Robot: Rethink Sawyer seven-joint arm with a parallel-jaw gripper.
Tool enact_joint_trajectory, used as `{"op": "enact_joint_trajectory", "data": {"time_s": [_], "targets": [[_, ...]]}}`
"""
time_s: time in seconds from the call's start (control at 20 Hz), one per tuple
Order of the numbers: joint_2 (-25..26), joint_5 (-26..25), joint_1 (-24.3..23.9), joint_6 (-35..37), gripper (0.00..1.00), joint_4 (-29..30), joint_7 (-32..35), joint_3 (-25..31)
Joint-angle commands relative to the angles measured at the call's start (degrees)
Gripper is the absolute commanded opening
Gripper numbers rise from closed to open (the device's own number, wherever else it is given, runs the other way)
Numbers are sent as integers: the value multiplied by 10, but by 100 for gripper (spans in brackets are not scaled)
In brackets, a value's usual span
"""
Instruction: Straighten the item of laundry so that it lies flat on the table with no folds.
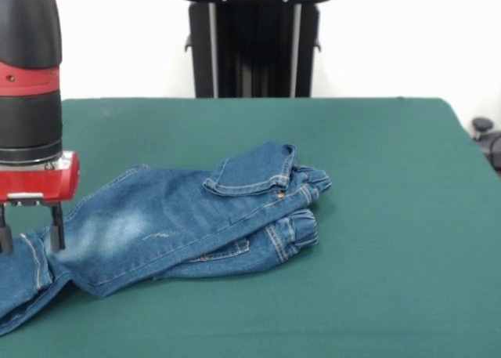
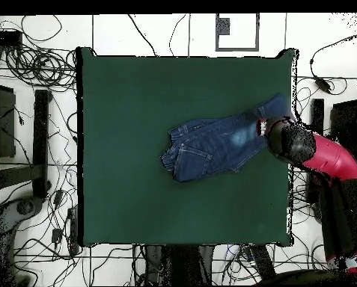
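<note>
Near the table's edge, the gripper hangs over the jeans, its two dark fingers wide apart and apparently holding nothing, though contact with the cloth is hard to judge. Pinching only the top layer there could drag the legs off the edge and leave the waist end doubled. Stiff faded denim with tan stitching lies bunched on matte green felt.
</note>
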Motion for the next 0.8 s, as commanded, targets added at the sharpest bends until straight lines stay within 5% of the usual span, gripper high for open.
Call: {"op": "enact_joint_trajectory", "data": {"time_s": [0.05,0.8], "targets": [[55,-3,19,-6,100,23,50,27],[65,-6,15,-13,100,19,47,31]]}}
